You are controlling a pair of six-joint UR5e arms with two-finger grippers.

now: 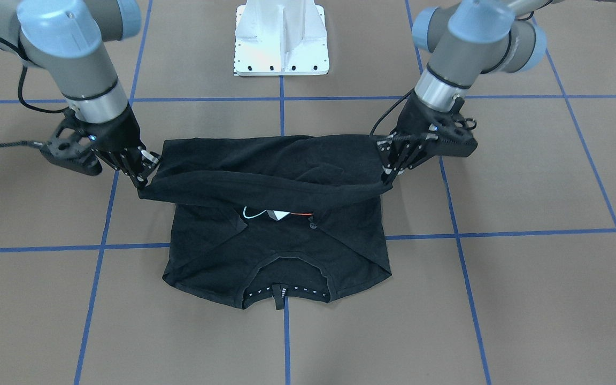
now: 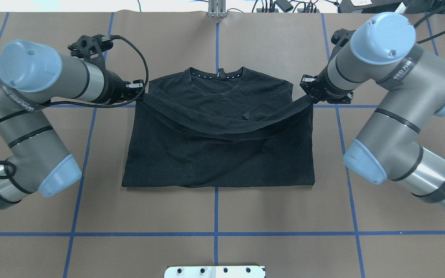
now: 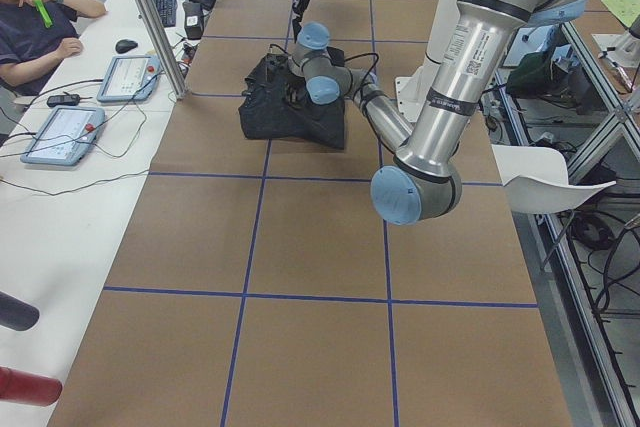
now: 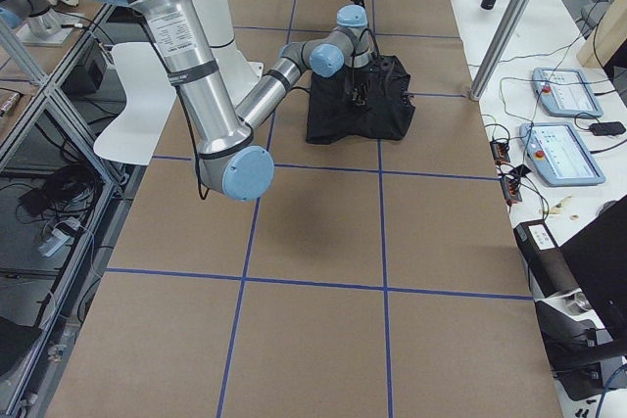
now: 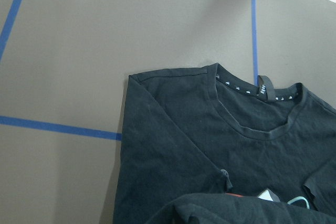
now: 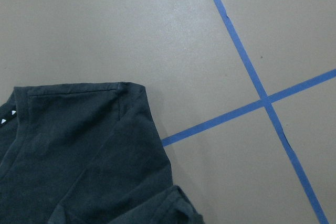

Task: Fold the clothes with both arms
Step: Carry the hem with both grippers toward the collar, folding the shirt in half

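Note:
The black T-shirt lies flat on the brown table with its collar away from the robot. My left gripper is shut on one corner of its lifted hem. My right gripper is shut on the other corner. The hem hangs as a sagging band between them, above the chest. In the front view the left gripper is on the right and the right gripper on the left; a strip of the logo shows under the band. The left wrist view shows the collar, no fingers.
The white pedestal base stands at the robot's edge of the table. Blue tape lines cross the brown surface. In the left side view a seated operator and control tablets are at a side table.

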